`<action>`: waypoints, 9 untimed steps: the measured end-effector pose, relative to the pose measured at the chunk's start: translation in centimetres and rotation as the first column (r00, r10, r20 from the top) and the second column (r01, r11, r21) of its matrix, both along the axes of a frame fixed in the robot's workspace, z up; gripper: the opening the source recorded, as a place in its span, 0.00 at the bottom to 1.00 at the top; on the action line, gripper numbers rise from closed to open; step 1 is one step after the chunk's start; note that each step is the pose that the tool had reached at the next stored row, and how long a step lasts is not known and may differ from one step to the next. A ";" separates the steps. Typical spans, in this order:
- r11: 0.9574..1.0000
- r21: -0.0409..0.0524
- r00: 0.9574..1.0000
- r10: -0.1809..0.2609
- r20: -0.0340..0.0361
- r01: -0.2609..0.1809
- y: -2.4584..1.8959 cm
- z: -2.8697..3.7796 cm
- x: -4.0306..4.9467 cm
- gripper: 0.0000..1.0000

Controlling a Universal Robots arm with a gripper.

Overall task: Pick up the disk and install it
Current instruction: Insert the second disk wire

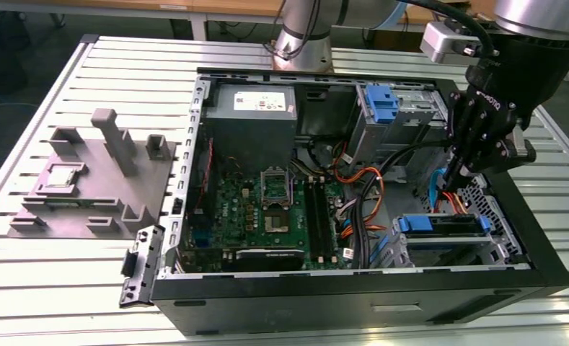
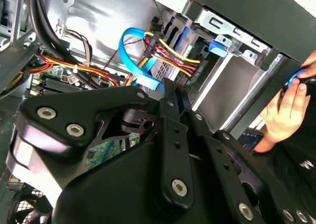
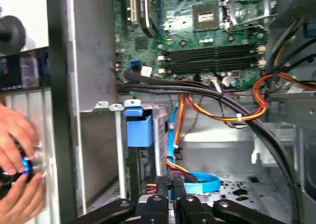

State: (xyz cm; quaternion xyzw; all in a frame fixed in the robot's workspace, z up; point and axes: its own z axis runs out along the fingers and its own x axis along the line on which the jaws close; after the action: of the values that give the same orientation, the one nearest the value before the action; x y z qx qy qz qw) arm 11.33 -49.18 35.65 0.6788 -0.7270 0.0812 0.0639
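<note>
The disk (image 1: 440, 225) sits in the drive bay at the front corner of the open computer case, on the exterior view's right, its blue carrier facing up. The first wrist view shows the carrier's blue tab (image 3: 138, 127) and the grey drive body behind it. The blue tab (image 2: 217, 47) also shows in the second wrist view. My gripper (image 1: 459, 171) hangs just above and behind that bay, beside a light-blue flat cable (image 3: 196, 183). Its fingers (image 2: 170, 93) are closed on that cable. The gripper (image 3: 171, 189) is apart from the disk.
A second blue carrier (image 1: 382, 101) stands in the upper bay near the grey power-supply box (image 1: 253, 108). Orange, red and black cables (image 3: 232, 112) cross beside the motherboard (image 1: 265, 209). A person's hands (image 3: 17, 179) work outside the case wall. A grey fixture (image 1: 91, 180) lies on the exterior view's left.
</note>
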 end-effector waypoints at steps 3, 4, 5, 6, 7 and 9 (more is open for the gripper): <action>1.000 0.000 1.000 0.000 0.000 0.000 0.00 0.00 0.00 0.16; 1.000 0.000 1.000 0.000 0.000 0.000 0.00 0.00 0.00 0.16; 1.000 0.000 1.000 0.000 0.000 0.000 0.00 0.00 0.00 0.16; 1.000 0.000 1.000 0.000 0.000 0.000 0.00 0.00 0.00 0.16; 1.000 0.000 1.000 0.000 0.000 0.000 0.00 0.00 0.00 0.16; 1.000 0.000 1.000 0.000 0.000 0.000 0.00 0.00 0.00 0.16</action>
State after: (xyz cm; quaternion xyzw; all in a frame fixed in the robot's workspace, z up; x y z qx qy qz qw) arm 11.33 -49.18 35.65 0.6788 -0.7270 0.0813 0.0638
